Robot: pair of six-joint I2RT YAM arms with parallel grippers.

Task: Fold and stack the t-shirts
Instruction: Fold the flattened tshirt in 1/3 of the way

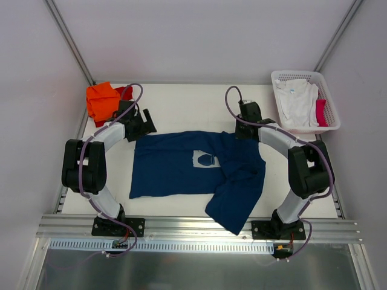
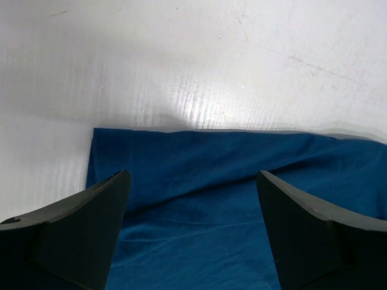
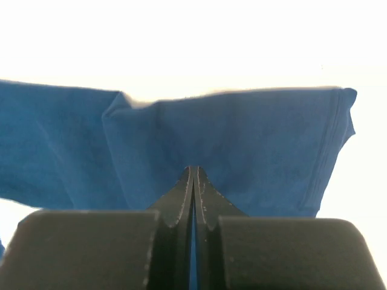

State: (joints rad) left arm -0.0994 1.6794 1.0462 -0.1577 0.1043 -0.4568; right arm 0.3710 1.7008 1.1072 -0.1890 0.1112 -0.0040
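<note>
While navy t-shirt (image 1: 175, 166) lies spread on middle of table (image 1: 181, 103), you seem at first fold: right gripper (image 3: 193, 172) pinches its far edge tight, left gripper (image 2: 192, 181) gapes wide over far corner; close left next, lift both together

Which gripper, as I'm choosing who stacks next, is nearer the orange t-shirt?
Left. The left gripper is open beside the orange t-shirt, at a corner of the navy t-shirt; the right gripper is across the table, shut on that shirt's far edge.

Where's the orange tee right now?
Top view: the orange tee lies bunched at the far left corner of the table, with the red tee against its right side, just beyond the left tool.
</note>
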